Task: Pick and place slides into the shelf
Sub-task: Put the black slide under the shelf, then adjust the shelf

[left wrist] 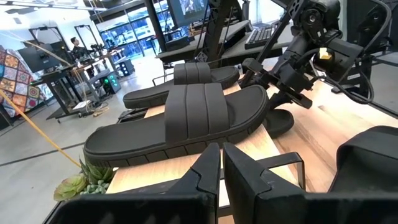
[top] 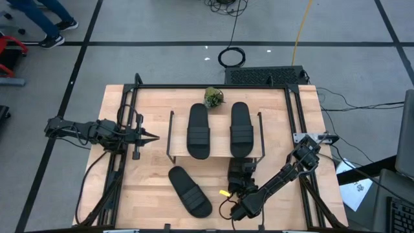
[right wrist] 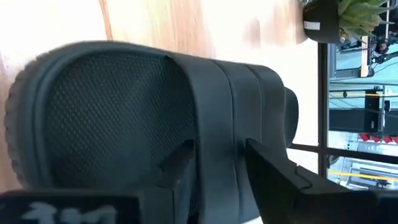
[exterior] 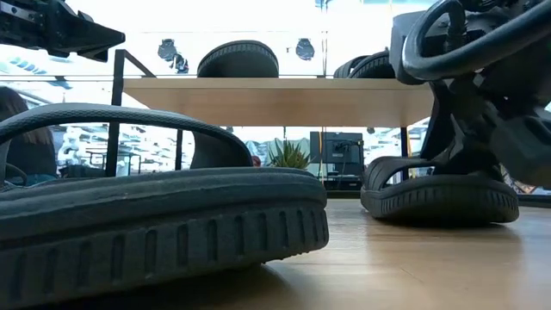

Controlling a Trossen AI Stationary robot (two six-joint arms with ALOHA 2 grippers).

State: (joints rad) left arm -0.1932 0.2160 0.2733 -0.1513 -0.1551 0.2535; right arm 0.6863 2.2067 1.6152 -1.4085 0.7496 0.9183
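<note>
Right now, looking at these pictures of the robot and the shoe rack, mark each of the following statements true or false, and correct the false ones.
1. Two slides lie side by side on the top board of the shelf. True.
2. A third slide lies on the table in front of the shelf, at an angle. True.
3. The left gripper holds a slide. False: it is shut on nothing and waits at the left of the shelf.
4. The right gripper is over the shelf's top board. False: it is low at the shelf's front right, its fingers astride the strap of the fourth slide, on the table.
5. A small plant stands behind the shelf. True.
</note>
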